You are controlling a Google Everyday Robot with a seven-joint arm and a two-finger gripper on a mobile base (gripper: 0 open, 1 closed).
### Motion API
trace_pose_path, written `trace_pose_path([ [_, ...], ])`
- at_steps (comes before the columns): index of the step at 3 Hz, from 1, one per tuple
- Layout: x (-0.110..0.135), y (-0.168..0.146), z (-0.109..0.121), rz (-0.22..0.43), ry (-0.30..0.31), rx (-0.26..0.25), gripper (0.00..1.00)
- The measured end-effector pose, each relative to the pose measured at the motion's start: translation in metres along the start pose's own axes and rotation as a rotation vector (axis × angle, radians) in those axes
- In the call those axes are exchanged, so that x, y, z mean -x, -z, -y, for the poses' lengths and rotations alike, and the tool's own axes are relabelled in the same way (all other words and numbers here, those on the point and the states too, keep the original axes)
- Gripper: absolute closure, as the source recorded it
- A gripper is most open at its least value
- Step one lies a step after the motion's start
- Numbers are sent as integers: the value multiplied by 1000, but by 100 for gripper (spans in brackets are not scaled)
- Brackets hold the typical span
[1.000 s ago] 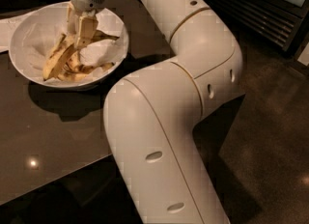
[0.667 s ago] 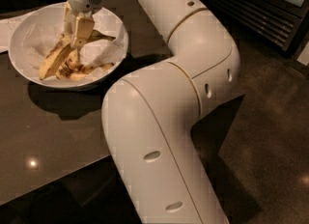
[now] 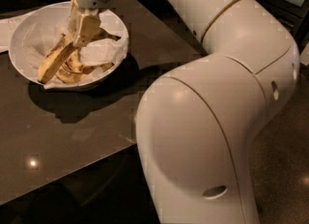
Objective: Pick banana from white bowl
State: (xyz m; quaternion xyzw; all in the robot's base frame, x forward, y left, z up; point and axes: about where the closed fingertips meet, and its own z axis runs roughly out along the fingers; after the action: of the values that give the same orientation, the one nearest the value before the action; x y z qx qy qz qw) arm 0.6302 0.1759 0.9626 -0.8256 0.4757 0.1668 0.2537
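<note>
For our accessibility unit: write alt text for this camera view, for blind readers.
A robot gripper reaches into a white bowl, at the upper end of a banana among peel strips. The bowl sits on a dark table; the white arm fills the right.

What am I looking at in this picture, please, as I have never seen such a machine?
The big white shape is a robot's arm, seen by the one camera. It reaches over a dark table to a paper-lined white bowl. In the bowl lie a long mottled banana and shorter peel strips. The gripper at the arm's end is down in the bowl, at the banana's upper end; whether it holds it, I cannot tell.
</note>
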Motion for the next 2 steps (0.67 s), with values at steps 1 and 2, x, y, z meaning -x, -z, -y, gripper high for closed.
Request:
trace_pose_path([
  [1, 0, 0, 0, 0, 0, 0, 100],
  [2, 2, 12, -12, 10, -30, -23, 100],
])
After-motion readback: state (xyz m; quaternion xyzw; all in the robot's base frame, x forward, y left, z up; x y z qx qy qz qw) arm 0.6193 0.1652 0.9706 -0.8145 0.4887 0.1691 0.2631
